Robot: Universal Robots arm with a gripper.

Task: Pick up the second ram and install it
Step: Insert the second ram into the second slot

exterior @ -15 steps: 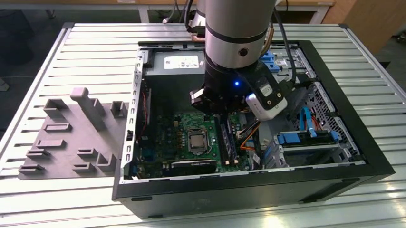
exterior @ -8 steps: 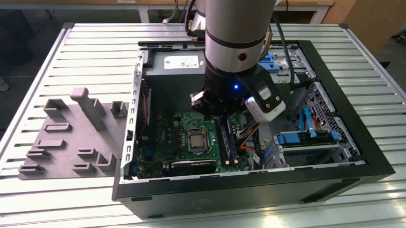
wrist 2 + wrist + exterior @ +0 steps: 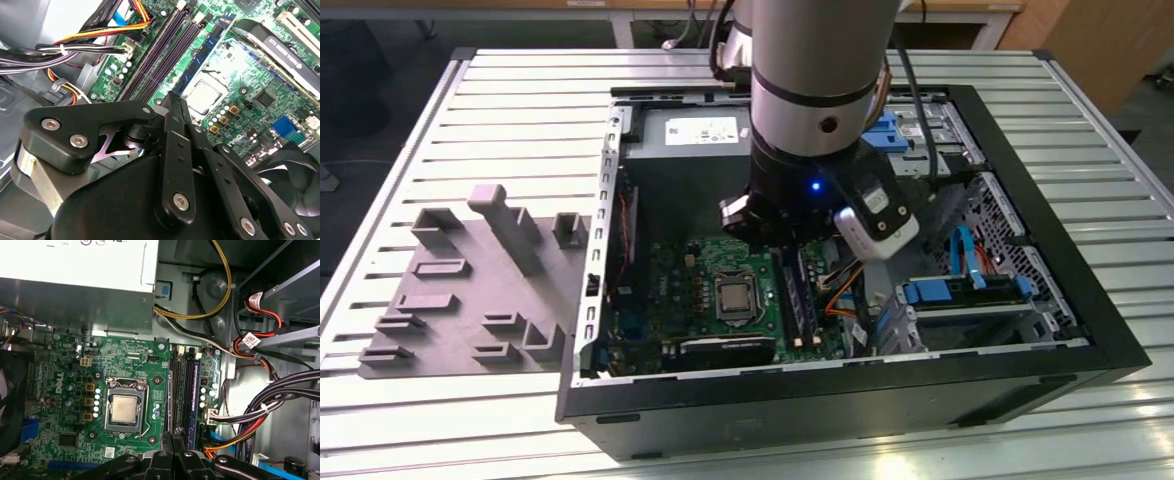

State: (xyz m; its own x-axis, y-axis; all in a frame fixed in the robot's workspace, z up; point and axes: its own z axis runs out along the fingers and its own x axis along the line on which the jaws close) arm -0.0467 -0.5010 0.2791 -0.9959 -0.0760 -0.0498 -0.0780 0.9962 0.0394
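One arm: reaches down from above into the open computer case, which lies on the slatted table.
Hand: fingers drawn together with the tips meeting, poised over the memory slots beside the processor socket. I cannot tell whether they pinch anything.
Second ram: stands on edge in the slot line nearest the processor socket, in both wrist views. Its near end sits right at the hand's fingertips.
Other stick: a blue one, upright in a slot farther from the socket, with two dark bare slots between it and the second ram.
Cables: black, red and yellow bundles run beside the slots.
Holder tray: grey and blocky, on the table at the exterior view's left, just beside the case.
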